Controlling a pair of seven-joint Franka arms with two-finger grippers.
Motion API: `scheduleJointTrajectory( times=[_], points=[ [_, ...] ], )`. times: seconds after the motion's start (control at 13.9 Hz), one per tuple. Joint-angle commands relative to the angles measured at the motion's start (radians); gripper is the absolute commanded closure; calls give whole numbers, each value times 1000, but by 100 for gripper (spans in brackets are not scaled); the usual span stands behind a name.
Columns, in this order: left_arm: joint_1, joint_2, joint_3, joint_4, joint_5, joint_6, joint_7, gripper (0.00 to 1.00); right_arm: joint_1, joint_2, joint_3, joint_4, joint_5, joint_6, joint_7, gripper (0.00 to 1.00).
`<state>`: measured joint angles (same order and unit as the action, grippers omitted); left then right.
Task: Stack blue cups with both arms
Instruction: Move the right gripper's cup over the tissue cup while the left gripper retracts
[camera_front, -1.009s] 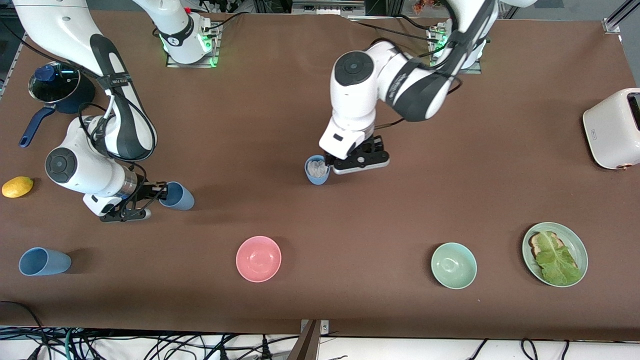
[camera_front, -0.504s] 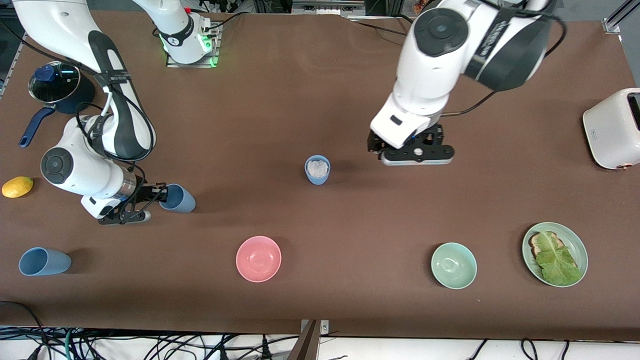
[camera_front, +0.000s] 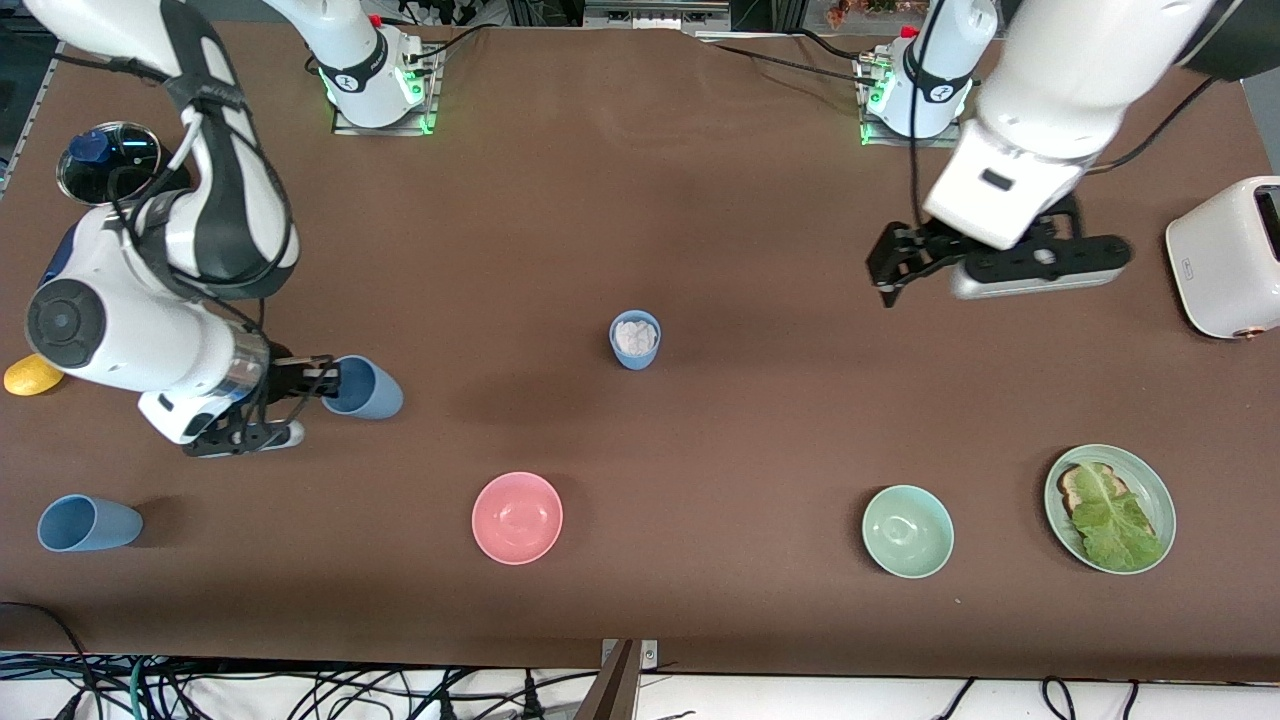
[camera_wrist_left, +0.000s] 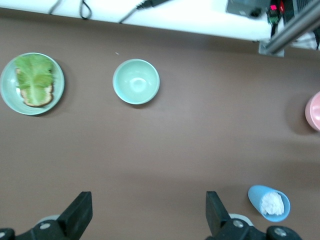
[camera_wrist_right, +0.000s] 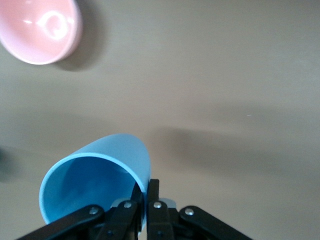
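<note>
The right gripper (camera_front: 325, 378) holds a blue cup (camera_front: 364, 387) by its rim, jaws pinched on the wall, tipped on its side above the worktop (camera_front: 760, 420). It should be turned upright and lowered beside the standing cup (camera_front: 634, 339) at mid-worktop, whose whitish filling is hard to identify. The left gripper (camera_front: 905, 262), jaws spread and empty, hangs near the toaster (camera_front: 1225, 256). A third cup (camera_front: 87, 523) lies near the front edge.

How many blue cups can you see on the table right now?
3: a blue cup with white filling upright mid-table; one tilted in the right gripper, held by its rim; one on its side near the right arm's end. Left gripper waits open.
</note>
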<state>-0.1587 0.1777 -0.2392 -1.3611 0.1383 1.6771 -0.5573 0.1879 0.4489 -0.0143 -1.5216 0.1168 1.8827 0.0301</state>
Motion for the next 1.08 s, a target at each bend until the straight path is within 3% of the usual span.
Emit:
scheduleJointTrajectory(
  times=[0.0, 0.36, 0.5, 0.58, 0.72, 0.86, 1.01],
  points=[
    [51, -56, -18, -33, -26, -4, 19, 0, 88, -12, -4, 44, -5, -63, 155, 100],
    [143, -81, -8, -35, -25, -11, 25, 0, 241, -24, -4, 61, -2, -76, 445, 100],
    [188, -86, 4, -33, -26, -31, 179, 0, 310, -19, -6, 73, -9, -73, 563, 100],
    [202, -89, 30, -35, -34, -34, 330, 0, 343, -15, -6, 84, -23, -71, 623, 100],
    [203, -90, 148, -35, -118, -36, 549, 0, 415, 2, -6, 101, -58, -65, 759, 100],
    [202, -90, 227, -41, -190, -45, 615, 0, 475, 19, -6, 113, -62, -60, 871, 100],
    [197, -110, 242, -67, -190, -53, 622, 0, 521, 37, -7, 121, -71, -53, 947, 100]
  ],
)
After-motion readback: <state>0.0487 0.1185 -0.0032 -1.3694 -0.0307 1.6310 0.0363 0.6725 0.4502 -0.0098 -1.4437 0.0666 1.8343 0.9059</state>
